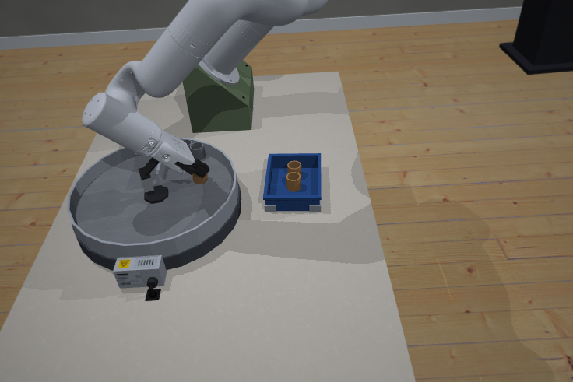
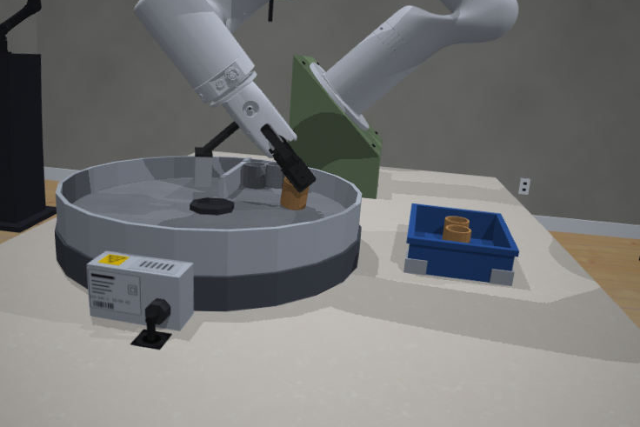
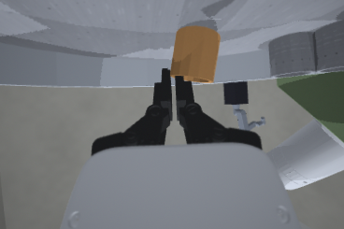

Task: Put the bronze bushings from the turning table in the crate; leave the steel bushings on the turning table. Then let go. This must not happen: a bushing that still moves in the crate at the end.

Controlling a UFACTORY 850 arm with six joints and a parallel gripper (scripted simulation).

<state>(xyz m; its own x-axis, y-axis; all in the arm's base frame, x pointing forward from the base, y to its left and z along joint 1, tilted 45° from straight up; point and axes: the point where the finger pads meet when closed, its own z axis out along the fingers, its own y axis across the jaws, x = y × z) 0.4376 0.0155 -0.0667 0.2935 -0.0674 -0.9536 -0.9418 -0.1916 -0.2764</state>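
Note:
My gripper [image 1: 202,173] [image 2: 305,184] [image 3: 173,79] is shut on the wall of a bronze bushing [image 1: 199,179] [image 2: 293,196] [image 3: 196,52]; one fingertip is hidden inside its rim. The bushing hangs slightly tilted inside the turning table [image 1: 138,250] [image 2: 206,246] [image 3: 47,69]; its height above the surface is unclear. Behind it stand steel bushings; one steel bushing [image 1: 197,151] [image 2: 255,176] [image 3: 292,54] shows clearly, others are partly hidden. The blue crate [image 1: 292,204] [image 2: 460,262] holds a bronze bushing [image 1: 293,182] [image 2: 456,234] in front and another bronze bushing [image 1: 294,165] [image 2: 456,219] behind.
The table's raised wall stands between my gripper and the crate. A black hub [image 1: 156,194] [image 2: 211,206] sits mid-table, with a thin divider [image 2: 230,176] behind it. A control box [image 1: 139,271] [image 2: 139,288] stands in front. The green arm base [image 1: 219,110] [image 2: 336,153] is behind.

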